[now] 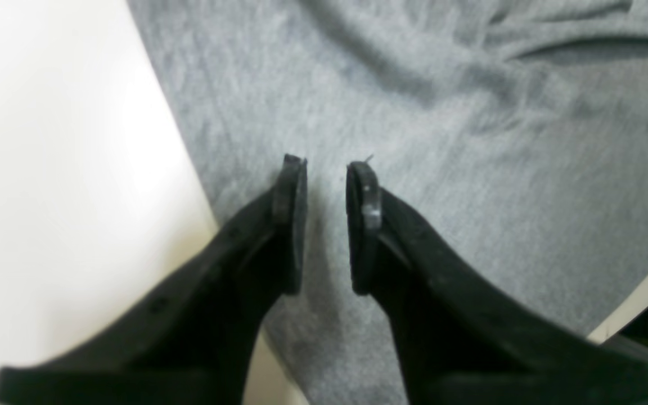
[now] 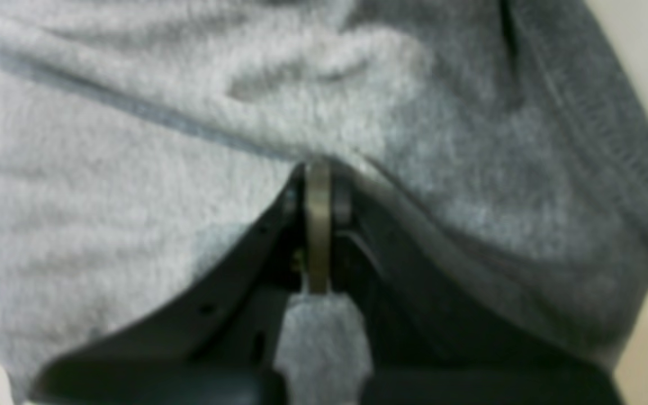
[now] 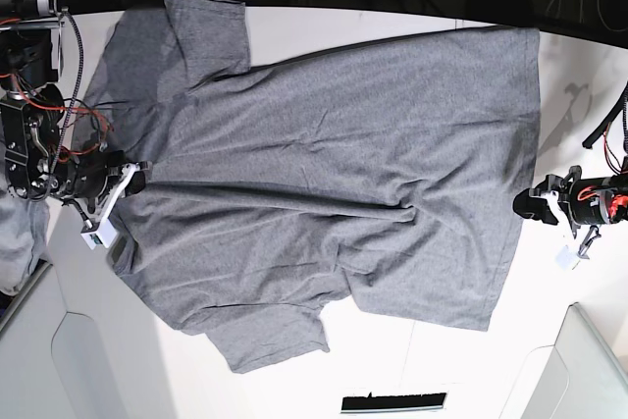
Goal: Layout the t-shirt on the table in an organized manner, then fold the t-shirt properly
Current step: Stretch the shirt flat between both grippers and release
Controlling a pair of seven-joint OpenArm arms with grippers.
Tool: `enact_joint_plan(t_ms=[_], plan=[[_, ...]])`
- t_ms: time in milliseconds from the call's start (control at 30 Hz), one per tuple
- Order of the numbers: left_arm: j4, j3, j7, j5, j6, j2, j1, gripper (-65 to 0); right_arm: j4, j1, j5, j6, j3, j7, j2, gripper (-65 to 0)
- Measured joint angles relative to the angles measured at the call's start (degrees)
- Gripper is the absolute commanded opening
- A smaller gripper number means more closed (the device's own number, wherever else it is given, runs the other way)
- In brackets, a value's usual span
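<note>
1. You had the large heather mid-grey cotton t-shirt (image 3: 324,174) spread across the wide matte white table (image 3: 432,360), filling most of the base view, with its sleeves toward the left of the frame and its straight bottom hem toward the right.
2. Your right gripper (image 3: 135,182) sat at the left of the base view, at the shirt's neck end. In the right wrist view its jaws were fully closed (image 2: 319,174), with a ridge of grey cloth bunched right at the tips; whether the fabric was truly pinched between them you could not tell.
3. Your left gripper (image 3: 525,205) sat at the right of the base view, at the hem edge. In the left wrist view its black jaws stood partly apart (image 1: 327,169) above the cloth with a clear gap between the pads, holding nothing.
4. The fabric looked soft and flecked, with a long crease running across the middle of the base view and shallow folds at the upper right of the left wrist view.
5. A stitched, darker hem curved down the right side of the right wrist view.
</note>
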Motion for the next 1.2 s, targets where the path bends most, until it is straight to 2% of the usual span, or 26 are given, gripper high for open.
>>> enact_joint_plan(t_ms=[200, 300, 533, 667, 767, 933, 1200], plan=[[0.00, -0.02, 0.04, -0.22, 0.00, -0.15, 0.13, -49.2, 1.31, 1.09, 5.99, 0.00, -0.02, -1.55, -0.17, -65.0], [0.02, -0.02, 1.75, -0.31, -0.02, -0.15, 0.28, -49.2, 4.37, -0.39, 8.37, -0.13, 0.00, -4.59, -0.15, -65.0], [0.04, 0.00, 2.40, -2.80, -0.20, -0.28, 6.82, -49.2, 19.02, -10.78, 10.05, -0.11, 0.50, -6.93, -0.17, -65.0], [0.04, -0.20, 2.32, -4.15, -0.22, -0.68, 10.21, -49.2, 26.16, -17.49, 10.73, 0.04, 4.74, -8.37, -0.33, -65.0], [0.17, -3.08, 1.92, -4.74, -0.24, -1.27, 12.85, -49.1, 29.09, -21.31, 12.17, -0.09, 9.51, -8.28, -0.22, -65.0], [0.15, -11.72, 3.06, -6.47, -0.20, -2.32, 17.92, -49.1, 30.40, -25.77, 13.86, 0.02, 15.93, -8.41, -0.20, -65.0], [0.17, -13.33, 2.78, -6.93, -0.20, -0.22, 18.71, -49.1, 30.45, -26.18, 14.56, 0.11, 16.48, -8.33, -0.22, -65.0]])
